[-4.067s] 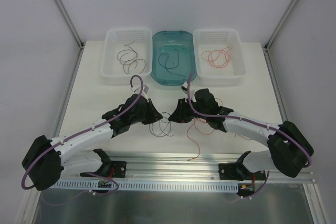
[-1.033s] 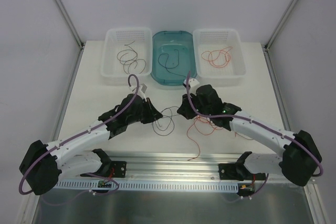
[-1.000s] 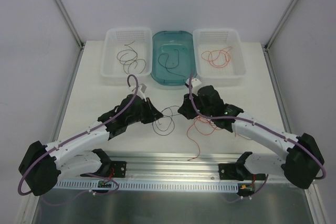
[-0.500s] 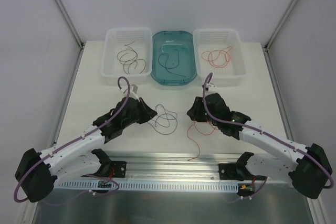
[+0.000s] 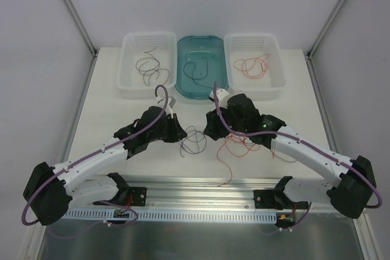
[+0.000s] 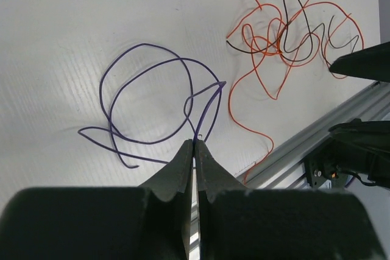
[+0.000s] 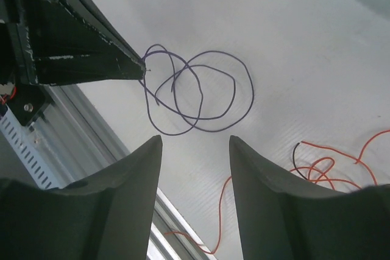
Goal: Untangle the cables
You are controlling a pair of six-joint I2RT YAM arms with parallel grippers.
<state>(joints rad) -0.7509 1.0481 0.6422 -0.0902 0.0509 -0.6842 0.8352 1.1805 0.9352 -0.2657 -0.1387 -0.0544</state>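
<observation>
A black-blue wire [image 5: 194, 141] lies in loops on the table between my grippers. My left gripper [image 5: 180, 135] is shut on one end of it; the left wrist view shows the pinch at the tips [image 6: 195, 143] and the loops [image 6: 146, 98] beyond. My right gripper [image 5: 209, 131] is open and empty just right of the loops, hovering above them [image 7: 195, 141]. The wire [image 7: 201, 92] shows there with the left gripper's fingers [image 7: 91, 65] touching it. A tangle of red-orange wires with a dark brown one [image 5: 241, 144] [image 6: 286, 35] lies under the right arm.
Three containers stand at the back. A white basket [image 5: 131, 44] holds dark brown wires, a teal tray [image 5: 202, 44] holds a dark wire, and a white basket [image 5: 271, 44] holds red-orange wires. A metal rail [image 5: 201, 187] runs along the near edge.
My right gripper has moved left, close to the black-blue wire, and stays open. My left gripper still pinches the wire and has shifted slightly; the loops are bunched tighter.
</observation>
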